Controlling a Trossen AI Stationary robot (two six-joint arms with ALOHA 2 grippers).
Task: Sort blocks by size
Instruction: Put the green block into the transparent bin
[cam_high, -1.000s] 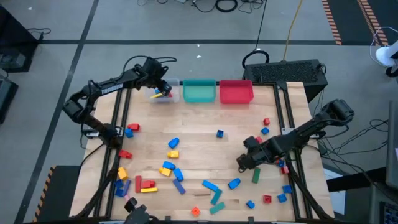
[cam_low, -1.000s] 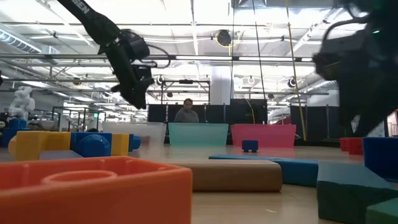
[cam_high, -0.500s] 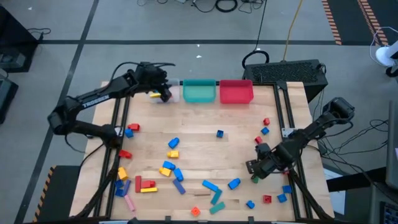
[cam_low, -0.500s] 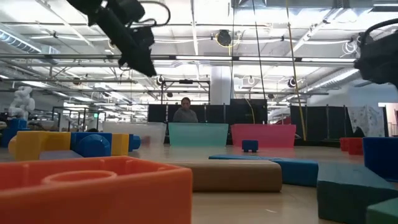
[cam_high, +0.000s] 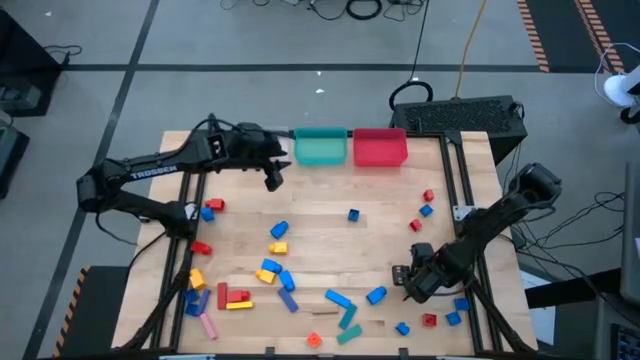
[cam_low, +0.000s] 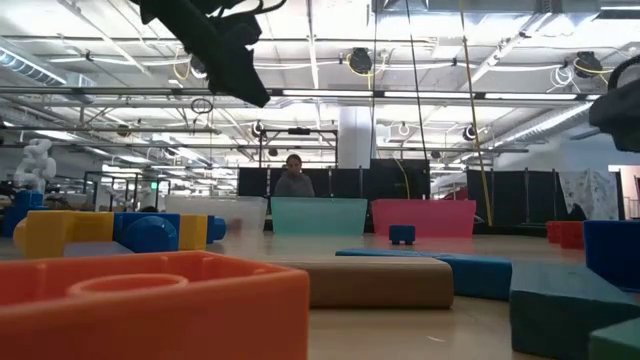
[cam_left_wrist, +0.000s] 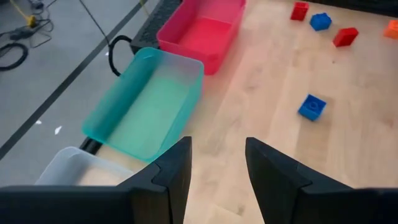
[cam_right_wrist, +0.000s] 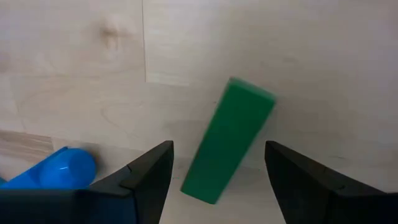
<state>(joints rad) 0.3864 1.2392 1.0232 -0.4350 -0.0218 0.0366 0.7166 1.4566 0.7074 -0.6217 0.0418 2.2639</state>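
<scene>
We have our right gripper (cam_right_wrist: 217, 180) spread wide and empty over a green bar (cam_right_wrist: 229, 139), which lies flat on the table (cam_high: 330, 230) near its right edge, toward the front right corner; a blue block (cam_right_wrist: 53, 171) sits just beside it. We judge this the approach for a pick. Next we need to drop straight down so the fingers straddle the bar across its narrow width, then close. Our left gripper (cam_left_wrist: 216, 168) hangs parted and empty above the back left corner, near the clear bin (cam_left_wrist: 68, 168) and teal bin (cam_left_wrist: 146, 102). Most blocks lie scattered along the front and left.
</scene>
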